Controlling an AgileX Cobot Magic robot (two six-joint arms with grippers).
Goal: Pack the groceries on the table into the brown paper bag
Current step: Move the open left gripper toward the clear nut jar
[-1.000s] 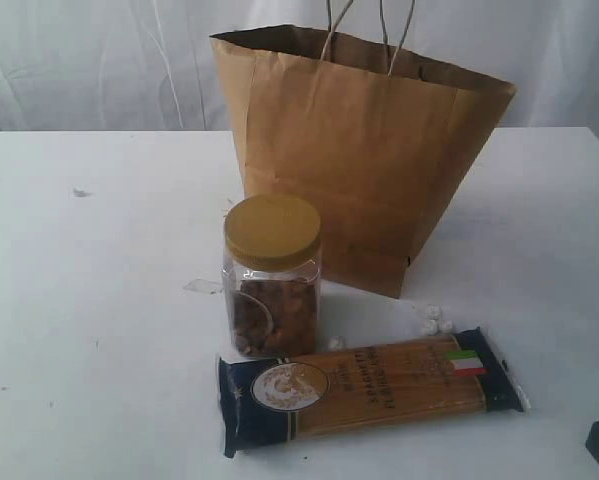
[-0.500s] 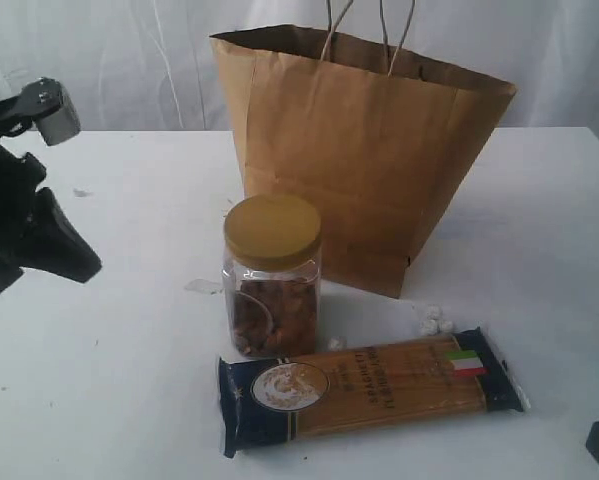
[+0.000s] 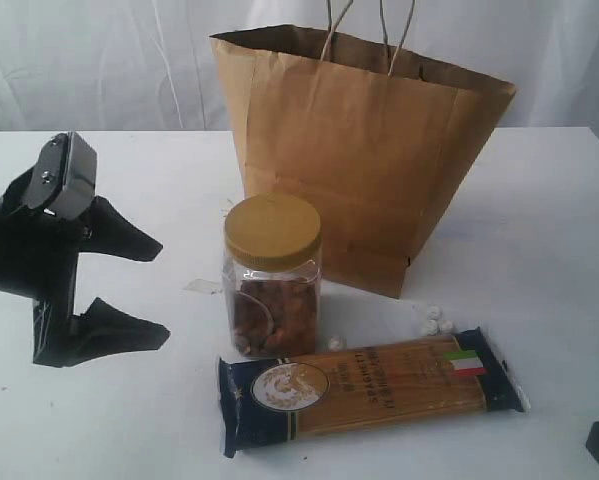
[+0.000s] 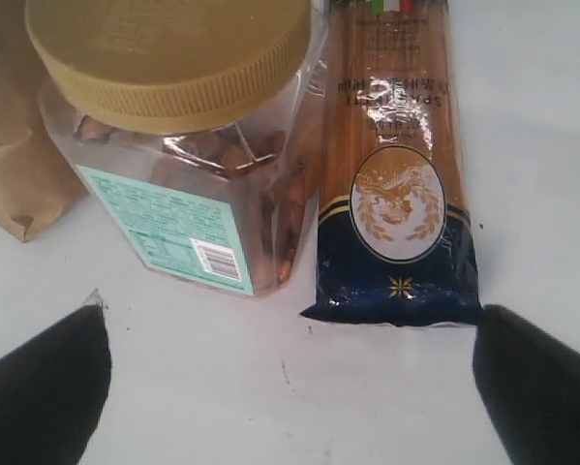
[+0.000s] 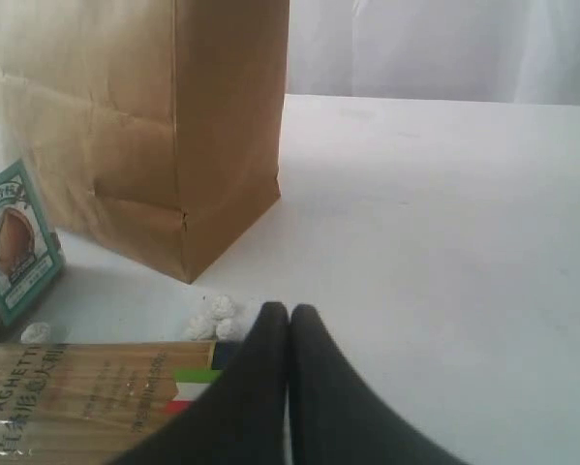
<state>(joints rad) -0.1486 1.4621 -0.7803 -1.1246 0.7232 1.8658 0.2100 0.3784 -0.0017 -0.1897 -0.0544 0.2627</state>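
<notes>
The tall brown kraft paper bag [image 3: 369, 160] is matt, fibrous paper with soft creases, and its 2 thin handles [image 3: 331, 30] look like twisted cord. The gold-lidded clear jar [image 3: 272, 300] has glossy transparent plastic walls that catch highlights, a duller gold plastic lid [image 3: 273, 230] ribbed around its edge, and a smooth teal printed label [image 4: 168, 228]. The long navy-ended spaghetti pack [image 3: 369, 388] is wrapped in shiny, crinkled film. The wide white tabletop [image 3: 109, 430] is smooth and matt, with small scuffs. The left gripper [image 3: 163, 292] and right gripper [image 5: 290, 312] have black fingers with a smooth, matt finish.
</notes>
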